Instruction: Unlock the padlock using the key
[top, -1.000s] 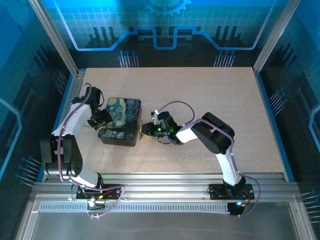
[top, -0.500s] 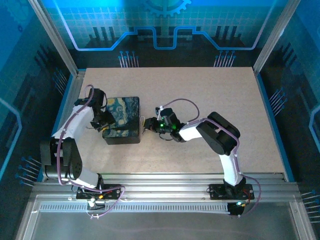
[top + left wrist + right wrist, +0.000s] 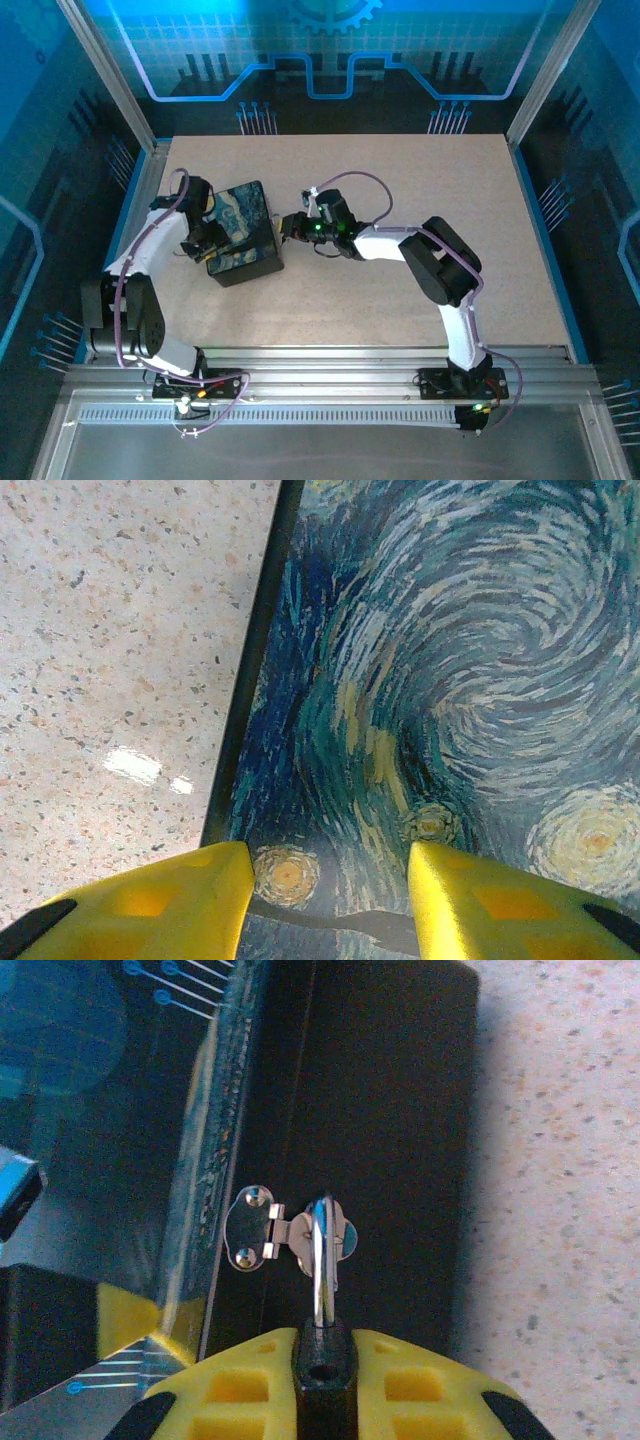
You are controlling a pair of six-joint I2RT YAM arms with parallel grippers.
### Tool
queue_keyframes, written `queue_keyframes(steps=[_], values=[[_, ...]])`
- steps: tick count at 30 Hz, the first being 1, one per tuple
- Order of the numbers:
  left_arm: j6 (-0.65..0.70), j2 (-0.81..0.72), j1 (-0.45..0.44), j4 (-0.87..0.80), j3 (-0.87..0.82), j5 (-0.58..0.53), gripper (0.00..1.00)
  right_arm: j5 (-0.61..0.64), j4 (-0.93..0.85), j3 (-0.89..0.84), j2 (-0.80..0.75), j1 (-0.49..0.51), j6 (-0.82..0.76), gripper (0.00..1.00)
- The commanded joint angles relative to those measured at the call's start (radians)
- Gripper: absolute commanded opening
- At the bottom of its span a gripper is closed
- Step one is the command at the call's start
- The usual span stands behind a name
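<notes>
Padlock (image 3: 321, 1345) hangs on the box (image 3: 243, 240): thin silvery shackle passes through the metal hasp (image 3: 262, 1232) on the box's dark side wall, seen edge-on from the right wrist cam. Dark body sits below the hasp in that view, w/ a small round hole in its near face.

Surface (image 3: 420, 200): speckled beige board, matt, w/ a small glare spot in the left wrist cam. Box stands on its left part, turned askew to the board's edges; lid printed w/ a blue-and-yellow swirl painting.

Room: enclosure w/ aluminium frame posts (image 3: 110, 75) at the corners; walls are blue-lit panels (image 3: 330, 50) w/ circuit-style graphics. Grooved metal rails (image 3: 330, 365) run along the near edge, carrying both arm bases.

Right fingers (image 3: 290, 228): at the box's right side, arm stretched across the board's middle. Yellow pads clamped on the padlock body, one each side, no gap visible.

Left fingers (image 3: 205, 238): at the box's left edge. Yellow tips wide apart, nothing between them. Left wrist cam shows the painted lid spanning the gap, one tip over the lid's edge beside the bare surface. Contact w/ lid: cannot tell.
</notes>
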Motion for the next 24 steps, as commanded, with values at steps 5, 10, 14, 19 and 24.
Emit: queue_keyframes(steps=[5,10,14,19,24], values=[[0.012,0.075,-0.008,-0.1,0.001,-0.017,0.47,0.022,-0.304,0.144,0.079,-0.035,-0.089,0.0],[0.03,0.088,0.001,-0.12,0.059,-0.035,0.49,0.08,-0.519,0.22,0.045,-0.003,-0.251,0.0],[0.04,0.109,0.013,-0.131,0.135,-0.038,0.56,0.097,-0.519,0.203,0.026,-0.002,-0.272,0.0],[0.05,0.133,0.028,-0.142,0.214,-0.067,0.6,0.112,-0.469,0.17,-0.008,-0.016,-0.284,0.0],[0.072,0.172,0.038,-0.119,0.26,-0.089,0.63,0.108,-0.446,0.176,-0.021,-0.019,-0.311,0.0]])
